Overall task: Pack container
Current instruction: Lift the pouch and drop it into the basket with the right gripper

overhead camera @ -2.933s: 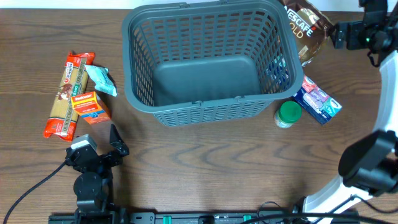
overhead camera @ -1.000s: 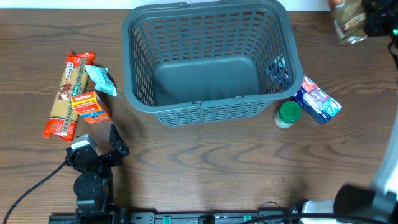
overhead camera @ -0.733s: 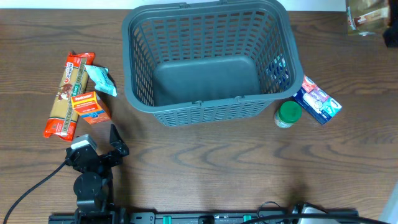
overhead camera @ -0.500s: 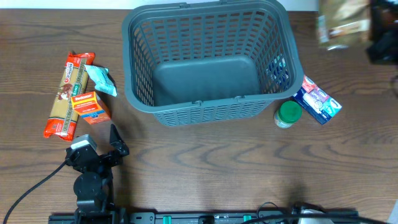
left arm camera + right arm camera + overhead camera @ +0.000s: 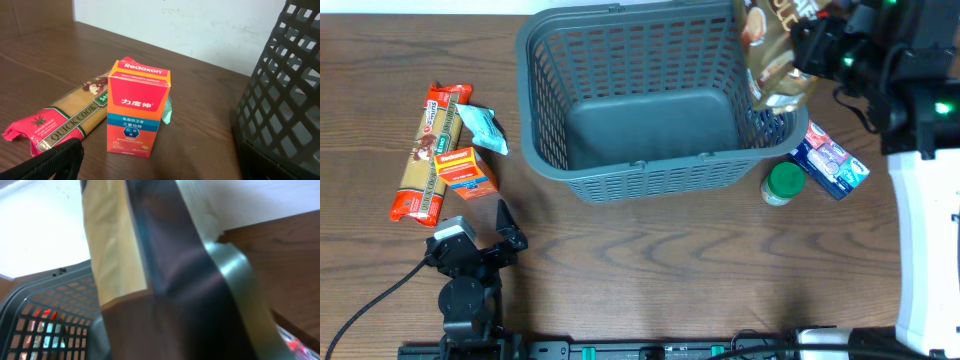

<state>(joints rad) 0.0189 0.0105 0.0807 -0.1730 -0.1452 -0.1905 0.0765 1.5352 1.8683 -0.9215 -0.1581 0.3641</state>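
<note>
Two arms work a wooden desk [image 5: 650, 290]. Overhead, the right tool [image 5: 815, 42] pinches a coffee pouch [image 5: 775, 60] above the 3 o'clock rim of the empty grey basket [image 5: 650, 182], which sits toward 12 o'clock on the desk. A green-lidded jar [image 5: 783, 183] and a blue box [image 5: 832, 162] wait just beside it at 4 o'clock. The left tool [image 5: 508, 230] rests at 7 o'clock, spread wide open.

Left wrist view: an orange box [image 5: 137, 107] stands beside a pasta packet [image 5: 65, 122], with the basket wall at 3 o'clock.

Right wrist view: the pouch fills the frame above the lattice. Let go here, it may catch the rim and tip outside.
</note>
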